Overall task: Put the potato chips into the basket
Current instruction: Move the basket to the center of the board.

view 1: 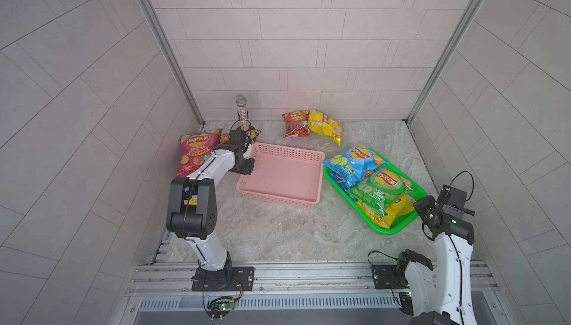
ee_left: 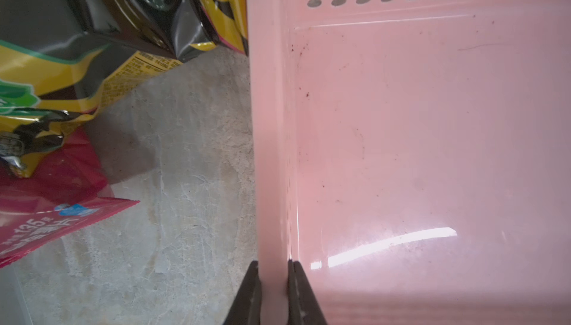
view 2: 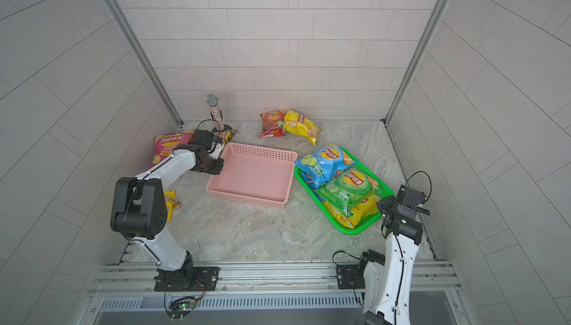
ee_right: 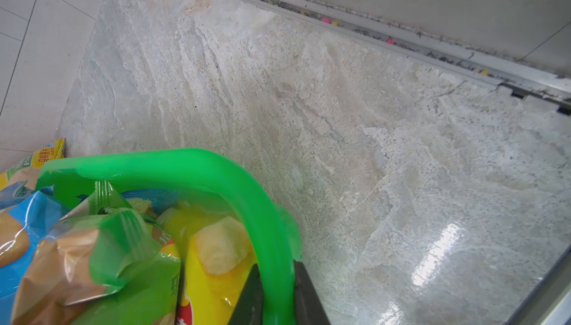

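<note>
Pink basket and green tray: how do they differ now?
The pink basket is empty; the green tray is heaped with chip bags. The pink basket's walls are perforated; the green tray's rim looks plain. Shared: the left gripper clamps the basket's rim, the right gripper the tray's.

The left arm (view 2: 173,162) hides most of the black bag (view 2: 230,135).

**This is looking like a robot lab test cell**

A left arm (view 1: 191,203) and a right arm (view 1: 451,246) are sitting bolted onto an aluminium rail (view 1: 309,272) along the front of a marble-look tabletop (view 1: 278,234). Tile-pattern wall panels (view 1: 309,30) are boxing it in on three sides, with bare aluminium posts (view 1: 164,45) running up the back corners. A small lit circuit board (view 1: 224,306) is dangling on wires below the rail.
</note>
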Motion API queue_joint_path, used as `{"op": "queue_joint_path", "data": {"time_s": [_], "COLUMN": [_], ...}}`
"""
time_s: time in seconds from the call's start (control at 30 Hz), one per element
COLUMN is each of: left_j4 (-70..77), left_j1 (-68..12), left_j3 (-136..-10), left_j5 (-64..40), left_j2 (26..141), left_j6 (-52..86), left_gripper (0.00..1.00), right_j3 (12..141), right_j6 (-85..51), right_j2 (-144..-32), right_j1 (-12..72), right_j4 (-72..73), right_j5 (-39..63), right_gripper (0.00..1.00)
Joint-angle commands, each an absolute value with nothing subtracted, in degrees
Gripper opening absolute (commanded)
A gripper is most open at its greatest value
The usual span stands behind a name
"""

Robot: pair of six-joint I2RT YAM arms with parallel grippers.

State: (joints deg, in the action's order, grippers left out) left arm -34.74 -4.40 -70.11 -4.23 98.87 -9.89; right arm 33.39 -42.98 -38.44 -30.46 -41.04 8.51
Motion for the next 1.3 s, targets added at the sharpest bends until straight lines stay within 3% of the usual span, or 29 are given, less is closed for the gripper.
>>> {"op": "queue_joint_path", "data": {"time_s": [0.0, 0.6, 1.27], "left_j4": [-42.8, -45.0, -45.6], "left_j1": [-4.7, -4.7, -4.8], "left_j3": [-66.6, -62.3, -61.4], "left_j5": [-5.5, -11.4, -15.0], "left_j2": [98.3, 95.1, 94.0], "left_j6": [-14.3, -15.2, -14.9], "left_gripper": [0.04, 0.07, 0.07], "right_j3": [31.4, 24.9, 31.5], "right_j6": [-47.0, -59.2, -70.7], "right_j2": [-37.1, -39.2, -68.2], "right_j1": [-30.7, -31.5, -28.4], "right_j4": [-37.2, -22.7, 2.5], "right_j5": [5.3, -1.1, -4.4], "right_gripper": [0.0, 0.0, 0.0]}}
